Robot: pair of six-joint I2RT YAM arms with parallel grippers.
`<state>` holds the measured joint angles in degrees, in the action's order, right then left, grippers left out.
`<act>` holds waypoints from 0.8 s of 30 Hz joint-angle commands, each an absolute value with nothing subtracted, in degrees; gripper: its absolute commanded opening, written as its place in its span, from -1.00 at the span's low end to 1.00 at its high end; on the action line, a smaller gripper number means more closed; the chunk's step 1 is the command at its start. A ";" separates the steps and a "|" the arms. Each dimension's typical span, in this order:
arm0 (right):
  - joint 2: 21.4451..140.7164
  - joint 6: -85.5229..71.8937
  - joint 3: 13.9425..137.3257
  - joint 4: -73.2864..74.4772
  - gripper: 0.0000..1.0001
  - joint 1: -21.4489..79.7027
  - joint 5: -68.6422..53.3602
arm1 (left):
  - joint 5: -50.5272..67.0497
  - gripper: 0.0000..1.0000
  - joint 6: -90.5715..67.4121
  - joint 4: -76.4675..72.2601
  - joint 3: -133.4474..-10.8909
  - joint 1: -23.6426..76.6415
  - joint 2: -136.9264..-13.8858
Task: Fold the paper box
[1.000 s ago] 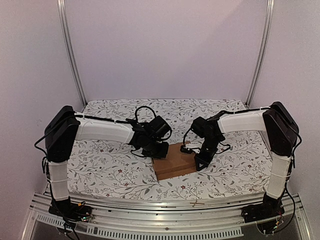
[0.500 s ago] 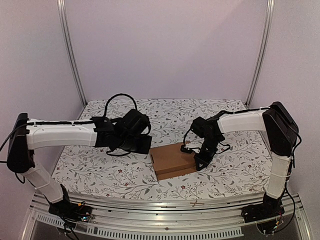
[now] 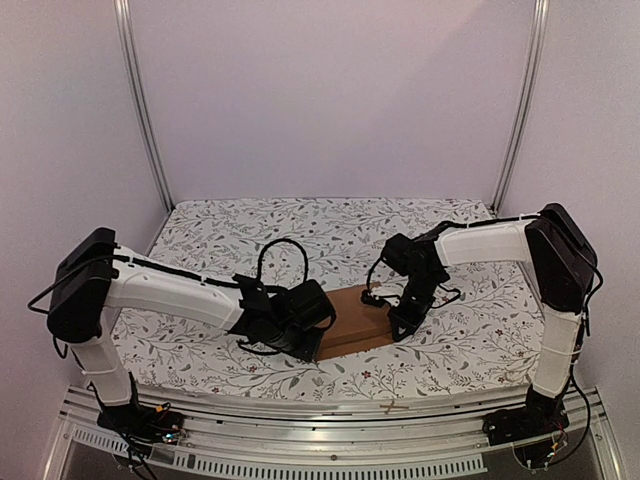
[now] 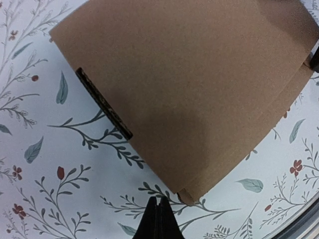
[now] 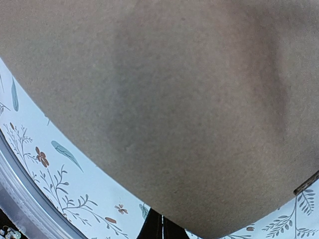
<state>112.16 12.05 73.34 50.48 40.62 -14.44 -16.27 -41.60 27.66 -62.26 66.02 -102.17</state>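
A: Seen from above, where is the paper box (image 3: pixel 352 318)?

B: It lies flat a little below the middle of the frame, between the two arms. The left gripper (image 3: pixel 318 338) is low at its lower left corner and the right gripper (image 3: pixel 400 328) is at its right edge. That view does not settle whether either one touches the cardboard.

A: Can that view tell how the jaws stand?

B: No, the fingers are too small and dark there. The left wrist camera shows it. Its two fingertips (image 4: pixel 158 219) meet in a single point at the bottom centre of the frame, closed on nothing. They are over the cloth (image 3: pixel 450 350), just short of the box's nearest corner.

A: And the right one?

B: In its wrist view, brown cardboard fills nearly the whole frame. The dark tips at the bottom edge are pressed together, with nothing visible between them, right at the box's rim.

A: Does anything else show only from the wrists?

B: There is a dark narrow slot (image 4: pixel 103 103) along the box's left side, at the left of the left wrist frame.

A: What about the surroundings?

B: The cloth is white, printed with grey-green leaves and small red flowers. Behind it is a plain pale wall (image 3: pixel 330 100), with two metal posts (image 3: pixel 140 110) at the upper left and upper right. A metal rail (image 3: pixel 330 412) runs along the bottom.
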 commanded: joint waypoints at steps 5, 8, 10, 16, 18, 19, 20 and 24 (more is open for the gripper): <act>117.67 11.78 70.64 45.37 -0.94 41.03 -8.61 | -15.54 -1.00 -40.96 27.09 -67.20 67.32 -106.75; 117.76 11.95 70.74 45.48 -0.94 41.03 -8.78 | -15.12 -1.00 -41.03 27.29 -67.54 67.32 -107.04; 117.86 11.94 70.80 45.49 -0.93 41.01 -8.85 | -14.93 -1.00 -41.47 28.14 -67.54 67.39 -106.93; 117.81 11.96 70.75 45.70 -0.93 40.90 -8.83 | -15.22 -1.00 -43.93 30.39 -65.25 68.72 -104.17; 117.91 12.02 70.85 45.70 -0.93 40.80 -8.92 | -15.50 -1.00 -44.23 30.62 -65.41 69.28 -103.96; 117.99 11.97 70.84 45.70 -0.93 40.79 -8.96 | -15.64 -1.00 -44.32 30.67 -65.66 69.46 -104.04; 118.07 11.99 70.91 45.70 -0.93 40.85 -9.05 | -15.69 -1.00 -44.30 30.67 -65.92 69.51 -104.18; 118.22 12.03 70.94 45.78 -0.93 40.81 -9.03 | -15.74 -1.00 -44.00 30.52 -67.14 69.61 -105.44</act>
